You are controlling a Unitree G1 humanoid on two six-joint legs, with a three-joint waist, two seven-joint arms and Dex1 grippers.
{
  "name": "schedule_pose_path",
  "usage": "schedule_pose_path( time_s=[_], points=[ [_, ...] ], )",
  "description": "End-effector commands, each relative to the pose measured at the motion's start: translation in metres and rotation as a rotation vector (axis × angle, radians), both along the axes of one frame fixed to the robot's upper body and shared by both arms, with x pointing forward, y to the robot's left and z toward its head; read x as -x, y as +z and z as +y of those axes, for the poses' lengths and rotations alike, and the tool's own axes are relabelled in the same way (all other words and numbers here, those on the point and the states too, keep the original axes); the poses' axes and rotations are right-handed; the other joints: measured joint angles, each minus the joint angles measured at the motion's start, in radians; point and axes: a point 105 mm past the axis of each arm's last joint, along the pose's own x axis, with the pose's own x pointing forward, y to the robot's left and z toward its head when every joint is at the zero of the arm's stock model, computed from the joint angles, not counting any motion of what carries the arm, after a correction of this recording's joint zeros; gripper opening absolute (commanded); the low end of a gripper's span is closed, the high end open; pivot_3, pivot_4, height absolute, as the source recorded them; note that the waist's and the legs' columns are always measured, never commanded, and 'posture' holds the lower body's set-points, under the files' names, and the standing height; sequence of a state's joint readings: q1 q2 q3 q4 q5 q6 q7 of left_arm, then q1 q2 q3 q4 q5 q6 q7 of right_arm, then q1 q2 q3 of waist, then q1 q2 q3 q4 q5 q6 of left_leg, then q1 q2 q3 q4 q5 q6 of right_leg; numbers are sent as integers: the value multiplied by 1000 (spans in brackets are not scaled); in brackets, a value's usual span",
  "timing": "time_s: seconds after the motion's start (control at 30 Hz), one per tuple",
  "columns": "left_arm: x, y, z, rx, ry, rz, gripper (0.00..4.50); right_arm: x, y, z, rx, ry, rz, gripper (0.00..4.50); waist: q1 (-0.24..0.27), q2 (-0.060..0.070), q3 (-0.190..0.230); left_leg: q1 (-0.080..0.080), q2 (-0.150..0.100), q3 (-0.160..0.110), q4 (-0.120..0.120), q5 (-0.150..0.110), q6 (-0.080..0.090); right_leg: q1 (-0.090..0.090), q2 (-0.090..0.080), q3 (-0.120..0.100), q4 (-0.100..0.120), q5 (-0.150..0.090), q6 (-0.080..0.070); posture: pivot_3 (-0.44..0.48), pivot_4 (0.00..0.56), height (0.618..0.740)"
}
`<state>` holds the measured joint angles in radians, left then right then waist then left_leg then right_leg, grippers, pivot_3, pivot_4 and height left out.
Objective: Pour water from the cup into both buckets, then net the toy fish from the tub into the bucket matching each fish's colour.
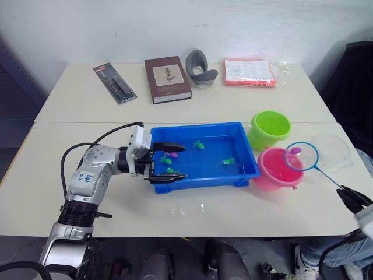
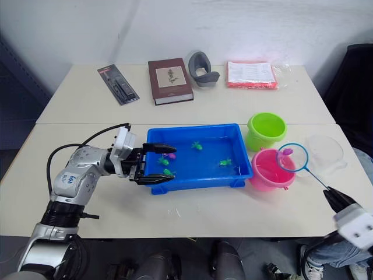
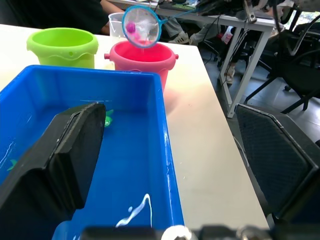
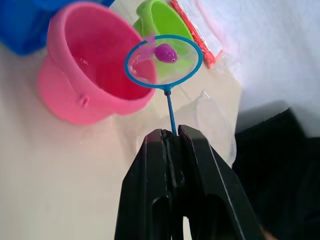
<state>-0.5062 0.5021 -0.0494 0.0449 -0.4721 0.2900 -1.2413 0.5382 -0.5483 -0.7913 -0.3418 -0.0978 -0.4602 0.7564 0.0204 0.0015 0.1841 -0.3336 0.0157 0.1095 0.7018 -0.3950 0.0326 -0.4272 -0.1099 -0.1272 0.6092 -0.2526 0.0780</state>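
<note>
The right gripper [image 4: 170, 137] pinched the net [image 1: 301, 156] stick, holding a pink fish [image 4: 165, 52] over the pink bucket [image 1: 278, 169]. The left gripper [image 1: 170, 161] had fingers spread across the tub [image 1: 204, 156] edge. The green bucket [image 1: 270, 129] and cup [image 1: 332, 150] stood behind.

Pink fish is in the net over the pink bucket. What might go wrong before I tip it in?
1. The net hangs over the pink bucket's outer rim, not its middle, so the pink fish could fall onto the table.
2. The right gripper holds the thin handle at its far end; a twist may slip.
3. The clear cup stands just behind the net and could be knocked.
</note>
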Motion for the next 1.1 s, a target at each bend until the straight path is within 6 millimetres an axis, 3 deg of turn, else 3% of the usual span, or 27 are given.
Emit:
schedule_pose_path(
  time_s=[0.03,0.17,0.4,0.57,0.63,0.73,0.83,0.93,1.03,1.1],
  points=[
    [-2,10,-3,27,4,-49,4441,2,-1,3,381,88,-87,0,1,0,0,0,0,0,0,0,0,0,0,0,-1,0,0,0,150,740],
    [-3,11,-4,52,22,-71,4441,0,1,3,531,115,-170,0,0,0,0,0,0,1,0,0,-1,0,0,2,-1,0,0,0,150,740],
    [-11,17,-1,82,80,-140,4441,-2,14,6,639,136,-311,0,-1,0,0,0,1,1,0,1,-1,0,1,3,-3,0,0,0,150,740],
    [-13,17,1,85,91,-157,4441,-1,14,0,638,113,-314,0,0,0,0,0,1,2,0,1,-1,0,1,3,-3,0,0,0,150,740],
    [-13,16,1,85,90,-155,4441,1,2,7,615,158,-270,0,0,0,0,0,1,2,0,1,-1,0,1,3,-3,0,0,0,150,740],
    [-13,16,1,81,88,-156,4441,3,7,1,620,113,-282,0,-1,0,0,0,1,2,-1,1,-1,0,1,3,-3,0,0,0,150,740],
    [-12,15,0,77,79,-154,4441,6,-5,14,588,194,-234,0,-6,0,0,0,1,2,-1,1,-1,0,1,4,-3,0,0,0,150,740],
    [-12,15,0,78,80,-154,4441,4,6,-1,605,115,-263,0,-9,0,0,1,1,2,-1,1,-1,-1,1,4,-3,0,0,0,150,740],
    [-11,14,0,74,74,-149,4441,5,-2,13,589,202,-231,0,-10,0,0,1,1,3,-1,1,-1,0,1,4,-3,0,0,0,150,740],
    [-11,15,-1,72,73,-150,4441,4,7,0,599,126,-255,0,-10,0,0,1,2,2,-1,1,-1,0,1,4,-3,0,0,0,150,740]
  ],
)
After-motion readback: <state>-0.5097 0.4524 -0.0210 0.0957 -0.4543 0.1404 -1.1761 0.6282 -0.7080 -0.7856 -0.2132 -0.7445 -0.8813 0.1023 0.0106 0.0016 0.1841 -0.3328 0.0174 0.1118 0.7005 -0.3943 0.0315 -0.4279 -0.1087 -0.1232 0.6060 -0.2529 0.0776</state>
